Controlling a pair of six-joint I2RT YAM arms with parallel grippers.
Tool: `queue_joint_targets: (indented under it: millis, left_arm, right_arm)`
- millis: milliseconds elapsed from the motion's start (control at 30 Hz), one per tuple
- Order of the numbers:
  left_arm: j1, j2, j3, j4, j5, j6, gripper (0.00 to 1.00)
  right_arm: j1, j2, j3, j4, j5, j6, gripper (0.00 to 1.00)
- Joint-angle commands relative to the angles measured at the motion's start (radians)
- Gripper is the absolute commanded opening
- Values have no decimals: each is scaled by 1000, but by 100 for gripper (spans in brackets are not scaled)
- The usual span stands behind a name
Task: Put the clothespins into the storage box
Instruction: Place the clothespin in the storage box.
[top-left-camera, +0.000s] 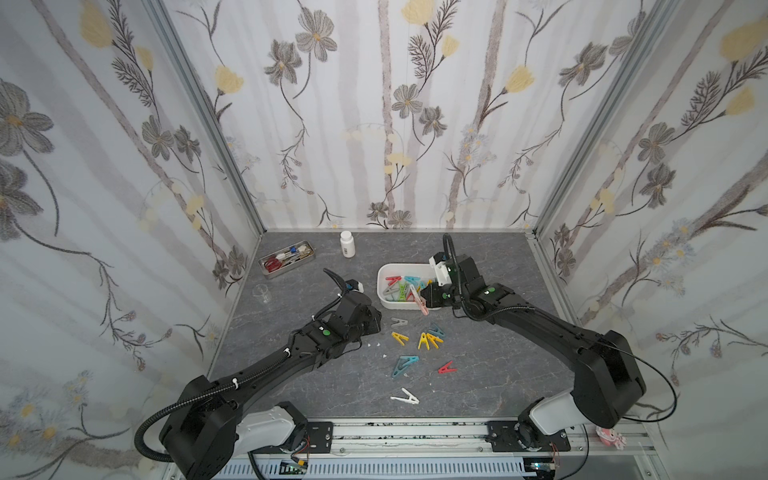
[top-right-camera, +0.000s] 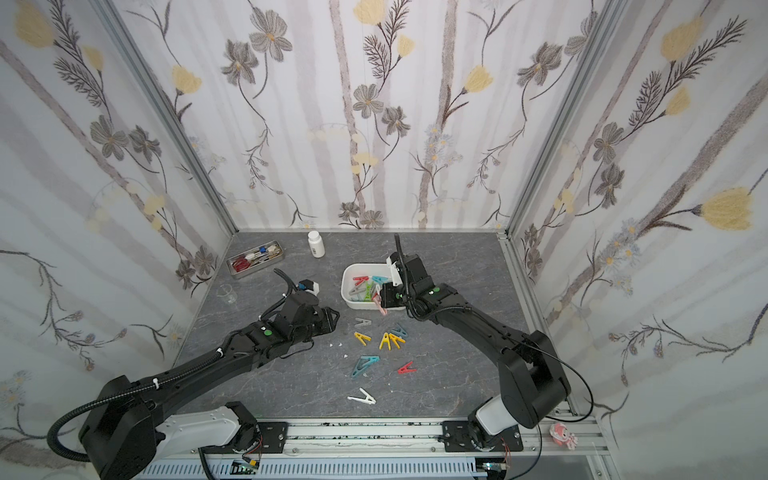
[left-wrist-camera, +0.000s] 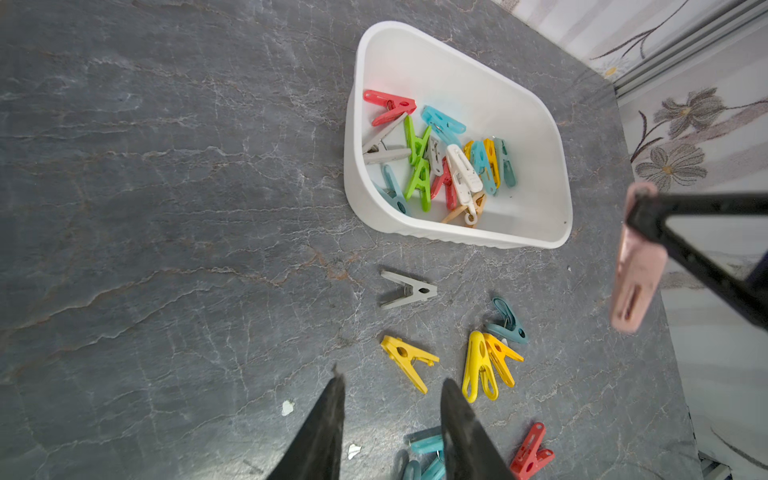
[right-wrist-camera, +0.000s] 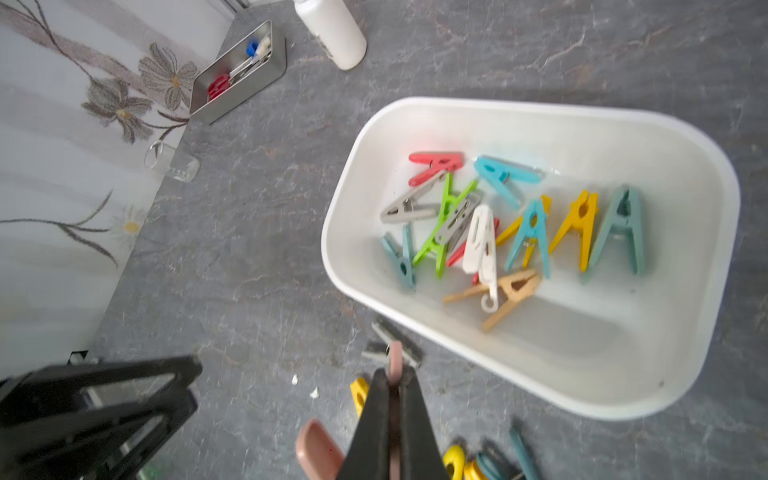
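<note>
The right gripper (top-left-camera: 422, 300), clamping a pink clothespin (top-left-camera: 424, 310), hung at the lower-right rim of the storage box (top-left-camera: 380, 286) in a top view; the left gripper (left-wrist-camera: 392, 380) gaped empty

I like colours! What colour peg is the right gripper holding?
Pink peg, clearest in the left wrist view.

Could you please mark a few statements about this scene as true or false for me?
1. The right gripper holds a pink clothespin. True.
2. The left gripper grips a yellow clothespin. False: its jaws are open and empty.
3. The storage box is empty. False: it holds many clothespins.
4. A white clothespin lies on the table outside the box. True.
5. The white bottle lies on its side. False: it stands upright.
</note>
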Motion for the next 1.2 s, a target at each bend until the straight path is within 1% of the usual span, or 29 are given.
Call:
queue_joint_targets:
  millis: [0,167,333,433,500,600,700,833,967,1167]
  left_arm:
    - [1,-26,-5,-42,-22,-37,38]
    - [1,-62,-8,-83,-35,-44,38]
    - [1,-57,-9,-89,-28,-46,38]
    - [0,-51,-4,-88,-17,-46,38]
    - [-1,-52,-2,-92,-16,-47,38]
    - [0,-50,1,-100,-13,-47,38]
    - [1,-45,1,-104,1,-45,38]
    - [0,-31,0,-105,27,-43,38]
    - [-2,-13,-8,-97,65,-40,37]
    - [-14,27,3,-110,93,-7,37]
  right_arm:
    - [-15,93,85,16,60,-95,4]
    - [-65,169,137,22,105,-124,4]
    - [-107,237,189,27,102,-135,5]
    - [-112,268,218,29,92,-136,6]
    - [-112,284,235,27,92,-138,8]
    - [-113,295,252,22,92,-143,14]
    - [-114,295,252,19,99,-145,22]
    - [-113,283,240,16,98,-148,22]
    - [-110,240,222,14,85,-148,22]
    - [-80,143,118,53,60,-123,23]
